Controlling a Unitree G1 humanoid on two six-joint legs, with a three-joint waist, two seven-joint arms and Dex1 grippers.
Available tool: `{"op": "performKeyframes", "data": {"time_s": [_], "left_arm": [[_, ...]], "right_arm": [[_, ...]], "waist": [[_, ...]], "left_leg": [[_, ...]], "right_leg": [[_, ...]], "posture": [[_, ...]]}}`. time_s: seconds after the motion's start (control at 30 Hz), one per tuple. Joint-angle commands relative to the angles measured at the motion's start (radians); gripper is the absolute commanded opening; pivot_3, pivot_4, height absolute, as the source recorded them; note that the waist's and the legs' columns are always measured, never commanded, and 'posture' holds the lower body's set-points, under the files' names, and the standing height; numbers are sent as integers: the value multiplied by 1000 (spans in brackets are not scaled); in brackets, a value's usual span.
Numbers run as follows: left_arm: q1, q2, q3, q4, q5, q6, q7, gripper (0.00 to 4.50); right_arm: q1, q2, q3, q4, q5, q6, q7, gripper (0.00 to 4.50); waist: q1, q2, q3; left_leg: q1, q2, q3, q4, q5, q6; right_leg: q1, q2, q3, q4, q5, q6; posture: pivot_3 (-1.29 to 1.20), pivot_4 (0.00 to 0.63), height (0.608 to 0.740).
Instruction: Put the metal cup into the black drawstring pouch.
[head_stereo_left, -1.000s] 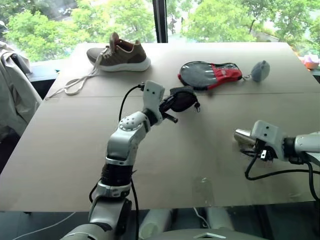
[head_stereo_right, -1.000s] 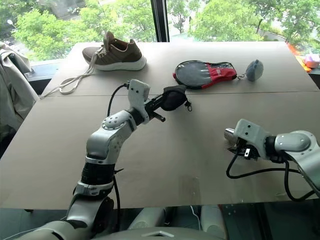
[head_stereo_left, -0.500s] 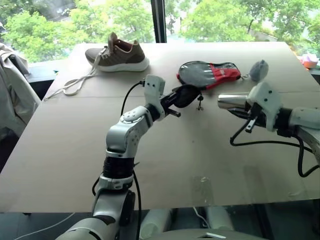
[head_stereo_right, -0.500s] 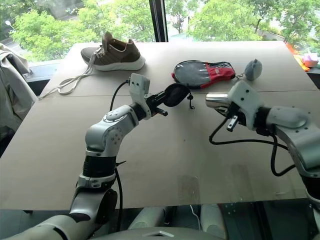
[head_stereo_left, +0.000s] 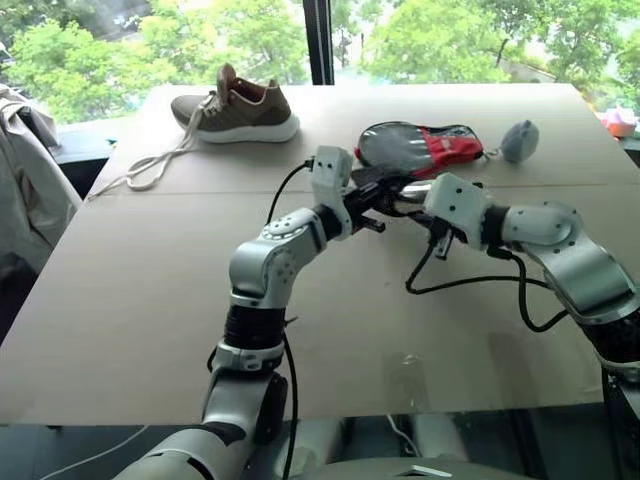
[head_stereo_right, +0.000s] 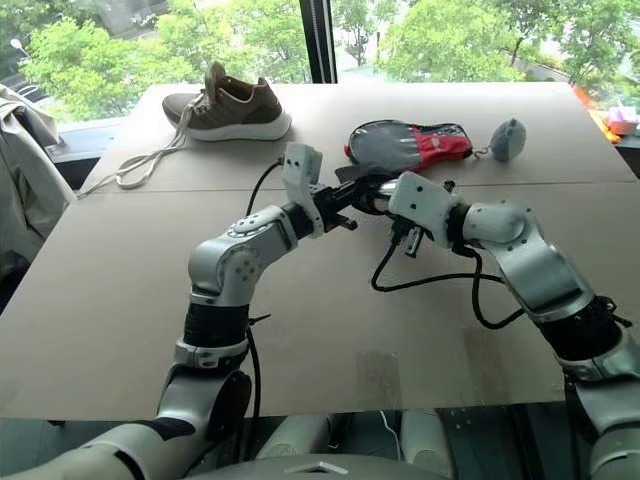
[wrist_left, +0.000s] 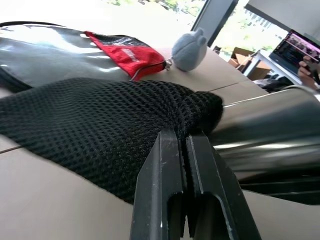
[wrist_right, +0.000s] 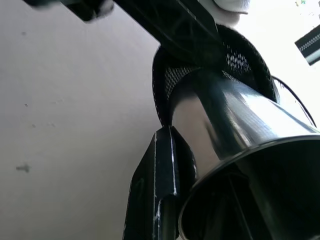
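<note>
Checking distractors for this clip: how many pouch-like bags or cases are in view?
2. The black drawstring pouch is held up mid-table by the left tool; the round black-and-red case lies behind it; the small grey plush charm beside that case doesn't count.

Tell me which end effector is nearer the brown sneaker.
Left. The left end effector, clamped on the black pouch, sits on the brown sneaker's side of mid-table. The right end effector, holding the metal cup, is just beyond it.
</note>
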Motion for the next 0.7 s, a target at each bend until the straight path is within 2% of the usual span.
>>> {"op": "performKeyframes", "data": {"time_s": [0.03,0.13,0.2,0.37,0.47,0.7], "left_arm": [[11,-8,-23,-86,-59,3,-42,0],[11,-3,-31,-90,-82,3,-63,0],[15,-2,-34,-87,-93,1,-74,0],[29,19,-40,-53,-85,-43,-107,0],[30,23,-39,-34,-92,-62,-122,0],[20,34,2,-2,-118,-74,-120,0]], "right_arm": [[-27,4,14,36,-84,-98,9,67],[-28,68,12,41,-81,-114,1,67],[-17,155,-41,27,-3,-63,-20,67],[26,497,-384,-4,420,282,-174,67],[20,629,-554,29,563,369,-302,67],[-24,747,-779,85,782,347,-470,67]], "waist": [[-8,0,0],[-21,0,0],[-28,0,0],[-30,1,0],[-24,1,0],[-25,3,-1]], "left_leg": [[0,0,0,0,0,0],[0,0,0,0,0,0],[1,1,1,0,0,0],[1,2,-1,0,0,-1],[1,1,-1,-1,0,-1],[1,1,0,-1,0,-1]], "right_leg": [[0,0,0,0,0,0],[0,0,0,0,0,0],[0,0,1,0,0,0],[0,2,2,1,1,-2],[0,2,1,0,1,-2],[0,2,0,1,1,-2]], "posture": [[0,150,740],[0,150,740],[0,150,740],[0,150,740],[0,150,740],[0,150,740]]}}
